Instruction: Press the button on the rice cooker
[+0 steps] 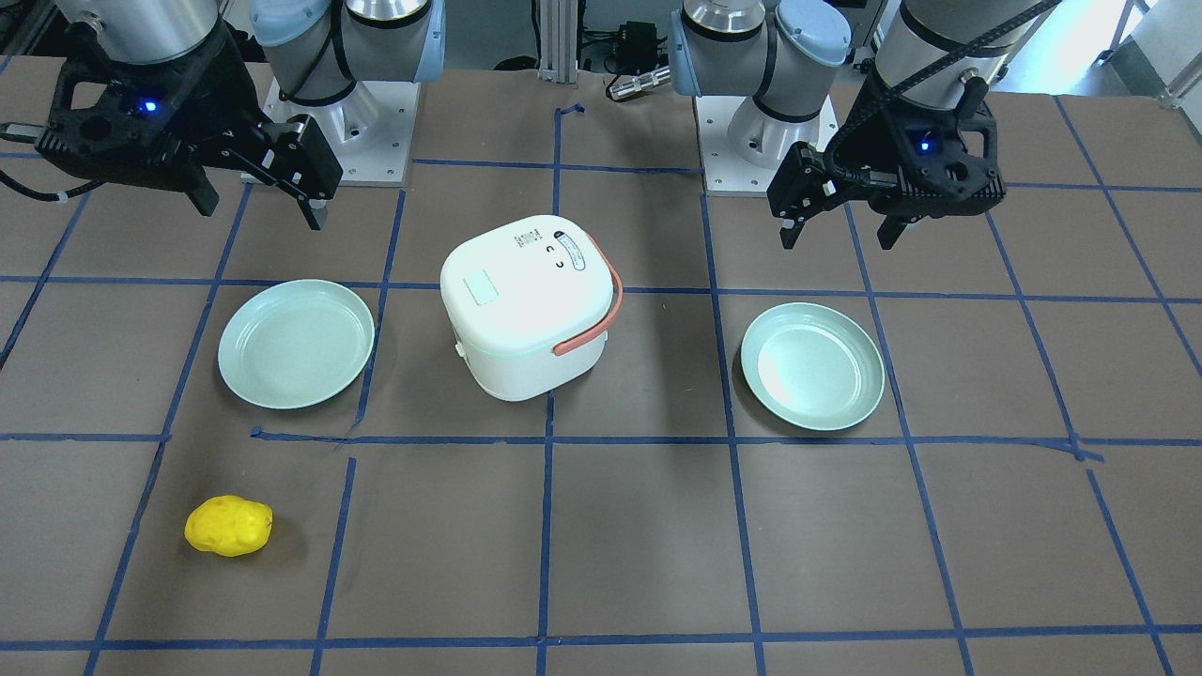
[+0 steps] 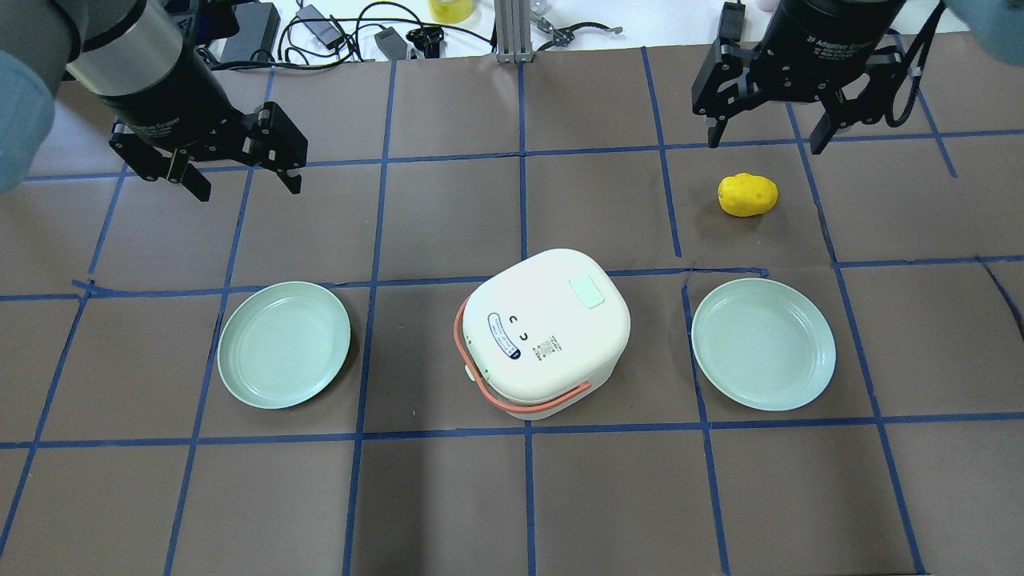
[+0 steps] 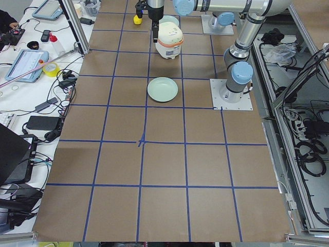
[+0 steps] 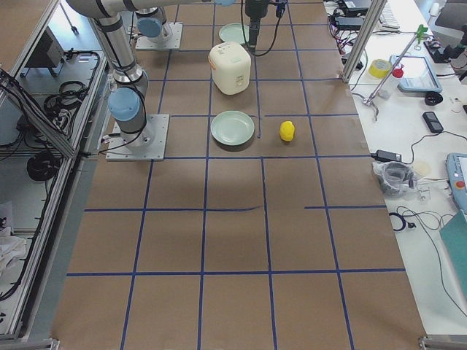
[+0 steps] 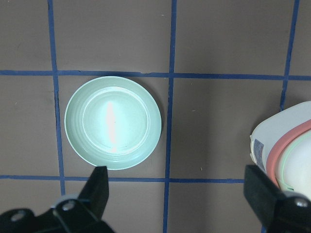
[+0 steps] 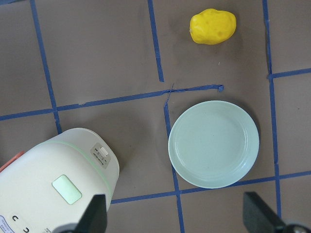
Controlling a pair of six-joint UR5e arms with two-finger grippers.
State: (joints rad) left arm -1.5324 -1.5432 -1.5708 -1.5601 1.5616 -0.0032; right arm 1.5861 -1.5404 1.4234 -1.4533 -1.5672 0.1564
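White rice cooker (image 2: pixel 548 332) sits upright on the brown table (image 2: pixel 512 496), lid closed, about mid-table between the two arms. A salmon carry handle (image 2: pixel 480 384) is folded down around the cooker's robot-facing side. A pale green rectangular pad (image 2: pixel 586 291) is on the lid, at the corner away from the handle. The small white button (image 6: pixel 101 156) is on the cooker's side wall just below that corner (clear only in the right wrist view). Nothing is touching it.

Left gripper (image 2: pixel 244 182) hangs in the air off the cooker's left side, well apart from it, with fingers spread wide and nothing between them. Right gripper (image 2: pixel 765 140) hangs off the cooker's right side, also well apart, with fingers spread and nothing held.

A mint green left plate (image 2: pixel 284 344) lies flat to the cooker's left, near but not touching. A matching right plate (image 2: pixel 763 344) lies to the cooker's right, about as far away. Both plates are bare.

A yellow potato-shaped toy (image 2: pixel 747 194) lies on the table to the cooker's right and farther from the robot than the cooker. It is beyond the right plate and apart from it.

Blue tape lines (image 2: pixel 524 216) grid the table around the cooker.
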